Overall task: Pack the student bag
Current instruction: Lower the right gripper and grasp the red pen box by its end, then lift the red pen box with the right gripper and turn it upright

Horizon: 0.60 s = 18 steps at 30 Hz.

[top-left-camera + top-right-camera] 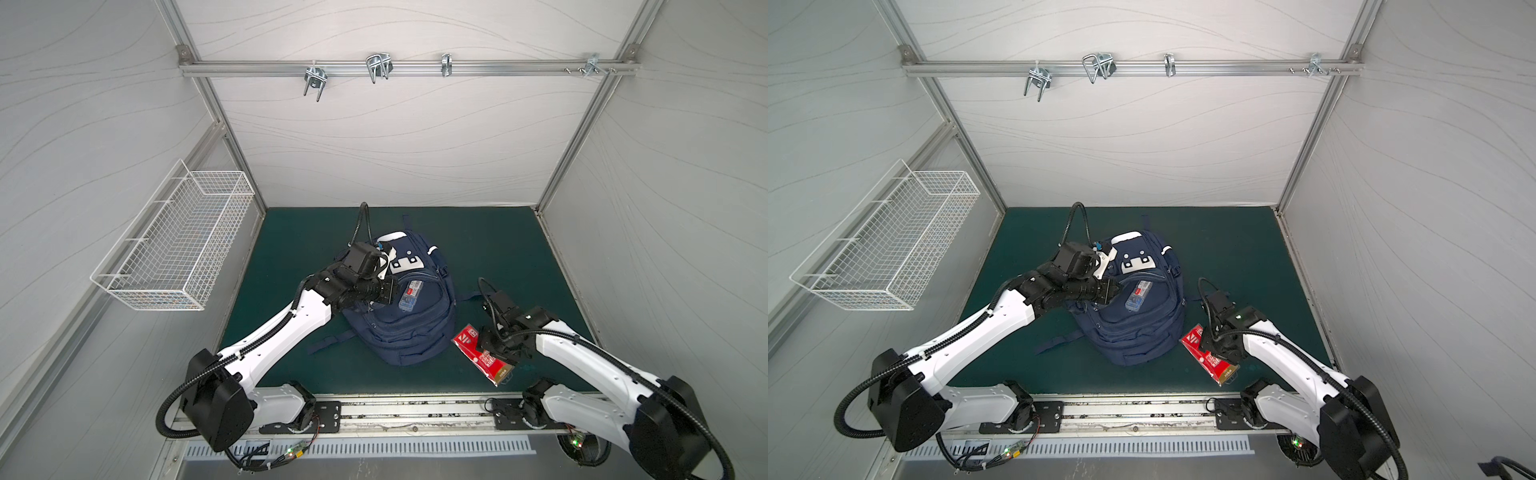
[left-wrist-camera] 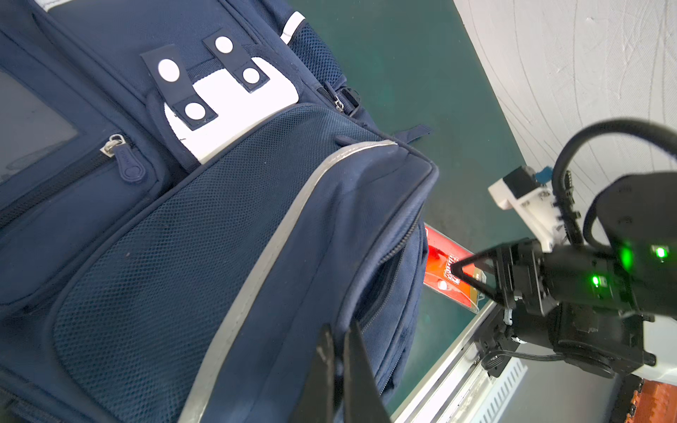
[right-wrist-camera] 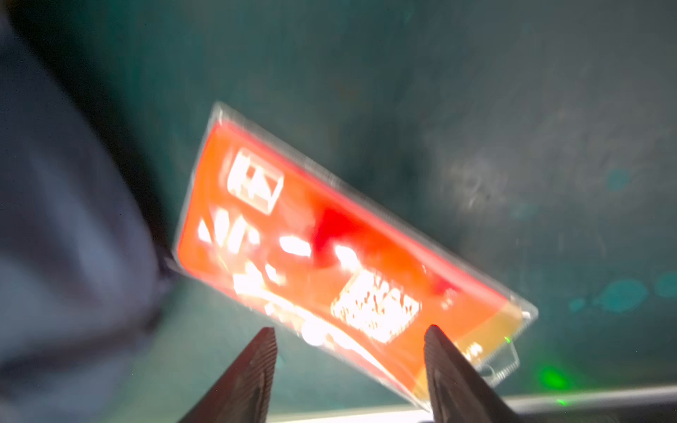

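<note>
The student bag [image 1: 409,328], navy woven fabric with a mesh pocket, lies centre frame on the green table [image 1: 498,249], whose surface is bare at upper right. The left tool [image 2: 340,351] is closed at the bag's zipper edge. The right tool [image 3: 350,327] stands open over a glossy red packet [image 3: 329,238], lower right.

Bright even light, bowed edges, right wrist view motion-blurred, red packet [image 3: 340,256] overexposed
</note>
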Available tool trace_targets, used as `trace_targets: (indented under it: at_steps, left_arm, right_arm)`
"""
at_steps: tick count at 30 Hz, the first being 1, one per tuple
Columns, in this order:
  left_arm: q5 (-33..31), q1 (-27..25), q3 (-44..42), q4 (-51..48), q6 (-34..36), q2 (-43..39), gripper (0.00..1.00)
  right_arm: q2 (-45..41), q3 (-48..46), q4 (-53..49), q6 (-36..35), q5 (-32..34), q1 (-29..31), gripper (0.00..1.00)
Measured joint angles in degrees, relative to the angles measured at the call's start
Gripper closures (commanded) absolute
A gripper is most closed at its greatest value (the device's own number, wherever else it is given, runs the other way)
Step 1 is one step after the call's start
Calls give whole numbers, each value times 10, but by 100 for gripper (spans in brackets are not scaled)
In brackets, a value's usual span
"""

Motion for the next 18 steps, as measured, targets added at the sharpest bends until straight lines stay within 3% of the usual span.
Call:
trace_targets:
  at_steps: [8, 14, 18]
  left_arm:
    - [0, 0, 0, 0, 0, 0, 100]
    - [-2, 0, 0, 0, 0, 0, 100]
    - [-3, 0, 0, 0, 0, -1, 100]
  right_arm:
    - [105, 17, -23, 2, 37, 102, 44]
    - [161, 49, -24, -1, 45, 131, 62]
    - [186, 50, -16, -5, 34, 134, 63]
